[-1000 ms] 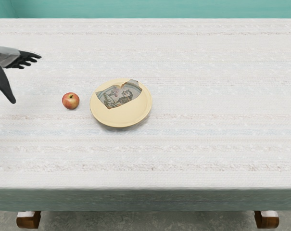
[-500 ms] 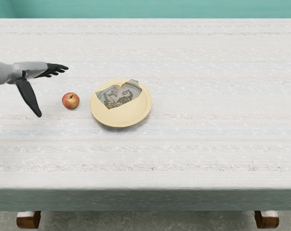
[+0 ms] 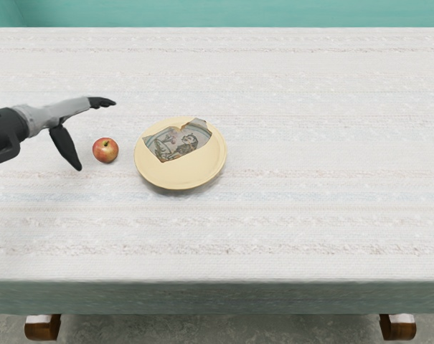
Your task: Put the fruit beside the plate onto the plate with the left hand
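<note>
One arm in view: my left hand (image 3: 64,118), fingers spread and holding nothing, is just left of the small red-yellow apple (image 3: 105,150), which lies beside the round cream plate (image 3: 191,174) on the pale woven tablecloth (image 3: 310,143).

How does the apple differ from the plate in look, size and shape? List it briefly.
Colour: the apple is red with yellow; the plate is pale cream with a grey-blue patterned patch. Shape: the apple is round, the plate flat and shallow. Size: the plate is far wider than the apple. Shared: both rest on the table, side by side and apart, neither held by the open left hand.
</note>
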`<state>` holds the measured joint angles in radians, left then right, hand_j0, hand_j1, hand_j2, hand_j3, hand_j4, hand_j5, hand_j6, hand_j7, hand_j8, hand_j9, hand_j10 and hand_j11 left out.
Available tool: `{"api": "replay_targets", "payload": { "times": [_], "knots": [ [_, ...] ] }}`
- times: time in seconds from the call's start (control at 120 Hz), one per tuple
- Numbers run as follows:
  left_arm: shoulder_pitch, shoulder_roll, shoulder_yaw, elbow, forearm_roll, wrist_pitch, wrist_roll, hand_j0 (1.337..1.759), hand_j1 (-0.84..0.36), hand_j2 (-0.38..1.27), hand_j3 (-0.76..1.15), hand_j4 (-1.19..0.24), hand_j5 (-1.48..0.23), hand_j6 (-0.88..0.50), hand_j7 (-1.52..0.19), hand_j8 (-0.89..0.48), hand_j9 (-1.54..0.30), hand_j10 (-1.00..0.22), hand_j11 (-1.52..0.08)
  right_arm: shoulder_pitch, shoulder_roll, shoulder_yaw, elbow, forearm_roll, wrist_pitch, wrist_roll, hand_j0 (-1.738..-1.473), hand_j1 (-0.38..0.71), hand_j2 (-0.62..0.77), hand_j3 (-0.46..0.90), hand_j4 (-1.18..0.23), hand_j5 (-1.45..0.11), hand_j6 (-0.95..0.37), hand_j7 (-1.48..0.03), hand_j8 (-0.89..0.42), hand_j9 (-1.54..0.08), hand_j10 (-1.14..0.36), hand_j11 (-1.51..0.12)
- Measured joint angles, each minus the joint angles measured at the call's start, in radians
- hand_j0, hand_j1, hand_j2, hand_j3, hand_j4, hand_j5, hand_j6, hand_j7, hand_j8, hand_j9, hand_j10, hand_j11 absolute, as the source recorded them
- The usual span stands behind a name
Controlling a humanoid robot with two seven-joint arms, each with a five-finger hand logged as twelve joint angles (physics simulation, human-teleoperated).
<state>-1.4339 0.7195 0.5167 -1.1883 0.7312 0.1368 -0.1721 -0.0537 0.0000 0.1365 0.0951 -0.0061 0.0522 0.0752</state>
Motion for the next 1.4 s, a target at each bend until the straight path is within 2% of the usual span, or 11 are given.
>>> {"api": "replay_targets", "payload": {
  "times": [0.242, 0.575, 0.733, 0.958, 1.133, 1.183, 1.4],
  "knots": [
    [0.012, -0.035, 0.003, -0.001, 0.009, 0.019, -0.001, 1.658, 0.09, 0.05, 0.00, -0.22, -0.28, -0.22, -0.28, -0.22, -0.28, -0.22, -0.28, 0.000, 0.000, 0.000, 0.000, 0.000, 0.000, 0.000, -1.658, -0.35, 0.00, 0.00, 0.00, 0.00, 0.00, 0.00, 0.00, 0.00, 0.00, 0.00],
    [0.036, -0.027, 0.001, 0.015, 0.008, 0.019, -0.001, 1.658, -0.07, 0.07, 0.00, -0.35, -0.46, -0.35, -0.46, -0.35, -0.46, -0.35, -0.46, 0.000, 0.000, 0.000, 0.000, 0.000, 0.000, 0.000, -1.658, -0.35, 0.00, 0.00, 0.00, 0.00, 0.00, 0.00, 0.00, 0.00, 0.00, 0.00],
    [0.038, -0.036, -0.013, 0.077, 0.007, 0.019, 0.000, 1.658, -0.07, 0.07, 0.00, -0.36, -0.46, -0.36, -0.46, -0.36, -0.46, -0.36, -0.46, 0.000, 0.000, 0.000, 0.000, 0.000, 0.000, 0.000, -1.658, -0.35, 0.00, 0.00, 0.00, 0.00, 0.00, 0.00, 0.00, 0.00, 0.00, 0.00],
    [0.075, -0.109, -0.022, 0.166, 0.007, 0.020, -0.001, 1.658, -0.06, 0.07, 0.00, -0.35, -0.45, -0.35, -0.45, -0.35, -0.45, -0.35, -0.45, 0.000, 0.000, 0.000, 0.000, 0.000, 0.000, 0.000, -1.658, -0.35, 0.00, 0.00, 0.00, 0.00, 0.00, 0.00, 0.00, 0.00, 0.00, 0.00],
    [0.084, -0.129, -0.024, 0.197, 0.008, 0.020, -0.002, 1.658, -0.06, 0.07, 0.00, -0.35, -0.45, -0.35, -0.45, -0.35, -0.45, -0.35, -0.45, 0.000, 0.000, 0.000, 0.000, 0.000, 0.000, 0.000, -1.658, -0.35, 0.00, 0.00, 0.00, 0.00, 0.00, 0.00, 0.00, 0.00, 0.00, 0.00],
    [0.108, -0.129, -0.035, 0.202, 0.008, 0.020, -0.002, 1.658, -0.06, 0.07, 0.00, -0.35, -0.45, -0.35, -0.45, -0.35, -0.45, -0.35, -0.45, 0.000, 0.000, 0.000, 0.000, 0.000, 0.000, 0.000, -1.658, -0.35, 0.00, 0.00, 0.00, 0.00, 0.00, 0.00, 0.00, 0.00, 0.00, 0.00],
    [0.134, -0.159, -0.061, 0.226, 0.009, 0.020, -0.002, 1.658, -0.06, 0.07, 0.00, -0.35, -0.45, -0.35, -0.45, -0.35, -0.45, -0.35, -0.45, 0.000, 0.000, 0.000, 0.000, 0.000, 0.000, 0.000, -1.658, -0.35, 0.00, 0.00, 0.00, 0.00, 0.00, 0.00, 0.00, 0.00, 0.00, 0.00]
  ]
}}
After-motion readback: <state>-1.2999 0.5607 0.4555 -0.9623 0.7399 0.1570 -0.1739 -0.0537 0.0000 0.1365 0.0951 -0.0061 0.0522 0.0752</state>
